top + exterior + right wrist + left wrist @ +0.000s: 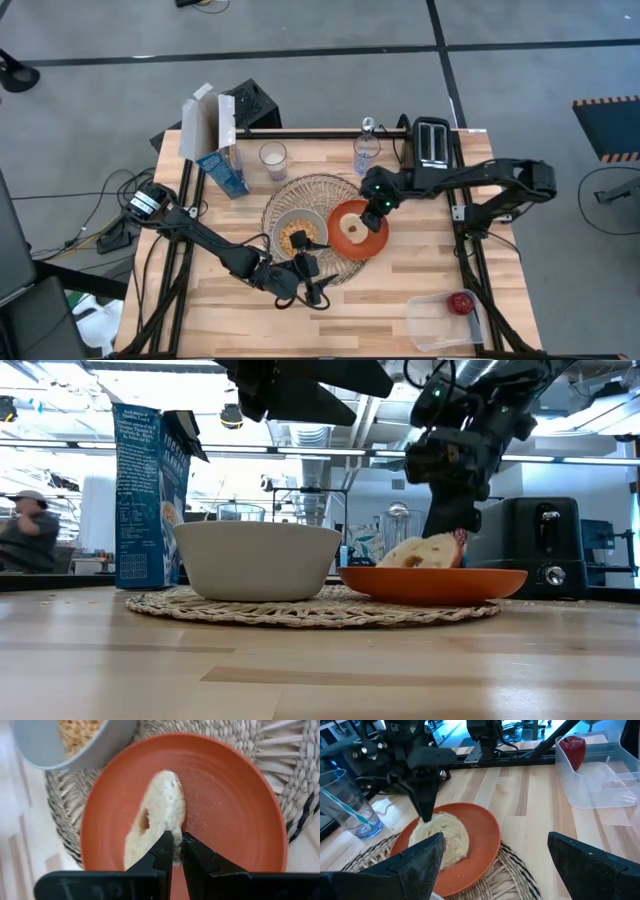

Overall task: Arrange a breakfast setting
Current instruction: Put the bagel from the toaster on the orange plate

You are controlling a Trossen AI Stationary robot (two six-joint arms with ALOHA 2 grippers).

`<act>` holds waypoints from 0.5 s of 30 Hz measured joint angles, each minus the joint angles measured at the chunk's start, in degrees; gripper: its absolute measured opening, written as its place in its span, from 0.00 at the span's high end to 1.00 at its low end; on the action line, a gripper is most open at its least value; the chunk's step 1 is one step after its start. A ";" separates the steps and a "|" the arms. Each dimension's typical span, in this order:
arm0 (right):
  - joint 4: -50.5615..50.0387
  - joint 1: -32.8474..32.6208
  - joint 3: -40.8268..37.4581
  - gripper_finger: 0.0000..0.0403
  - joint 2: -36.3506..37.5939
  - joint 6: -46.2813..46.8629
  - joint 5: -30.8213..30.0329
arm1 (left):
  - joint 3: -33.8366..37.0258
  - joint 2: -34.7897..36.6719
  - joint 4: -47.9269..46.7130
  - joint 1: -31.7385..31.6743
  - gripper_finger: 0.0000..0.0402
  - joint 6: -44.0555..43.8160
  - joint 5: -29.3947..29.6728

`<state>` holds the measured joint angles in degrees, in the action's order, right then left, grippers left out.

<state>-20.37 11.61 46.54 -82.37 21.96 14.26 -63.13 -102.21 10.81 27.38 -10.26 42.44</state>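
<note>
Wood table [420, 290], workshop beyond. Right gripper [176, 851] pinches bagel [155, 815] edge, tilted on plate [225, 810], atop mat [300, 195]. Left gripper [490, 865] wide open, empty, hovers nearby. Apple [461, 302] well apart in tub [430, 320].

Mat area: the large round woven wire-like mat [318, 200] is crowded by the pale grey bowl [300, 232] and the orange plate [357, 229], side by side
Over the plate: the right gripper [378, 208] pinches the round bagel's [353, 229] edge, blocking that side
Front of mat: the left gripper [305, 268] hangs wide open here
Back edge: blue-and-white cereal box [222, 170], glass [272, 157], second glass, black toaster [433, 142] form a wall
Front right: clear plastic container [440, 318] fills the corner; bare wooden tabletop [400, 275] beside it
</note>
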 joint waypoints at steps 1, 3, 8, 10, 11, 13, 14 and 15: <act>0.08 0.01 0.03 0.86 -0.62 -0.12 -0.01 | 0.00 0.00 -0.09 0.00 0.15 0.00 0.01; -0.21 0.01 0.04 0.86 -2.04 -0.84 -0.07 | 0.00 0.00 -0.50 0.00 0.15 -0.09 0.01; -0.36 0.02 0.04 0.86 -4.75 -1.04 -0.66 | 0.00 0.00 -0.98 0.00 0.15 -0.42 0.02; -0.47 0.03 0.02 0.86 -5.89 -1.01 -0.69 | 0.00 0.00 -0.98 0.00 0.15 -0.44 0.00; -0.34 0.05 0.02 0.86 -6.39 -1.01 -0.71 | 0.00 0.00 -0.98 0.00 0.15 -0.44 0.00; -0.22 0.06 0.07 0.85 -6.92 -1.01 -0.70 | -0.01 0.00 -0.96 0.00 0.15 -0.46 0.01; -0.34 0.10 0.07 0.83 -6.95 -1.01 -0.72 | 0.00 0.00 -0.94 0.00 0.15 -0.46 0.00; -0.38 0.10 0.07 0.81 -6.95 -1.01 -0.72 | 0.00 0.00 -0.98 -0.02 0.15 -0.46 0.00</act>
<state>-20.75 11.70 46.61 -89.32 20.95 13.54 -63.13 -102.21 9.82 27.35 -10.72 42.44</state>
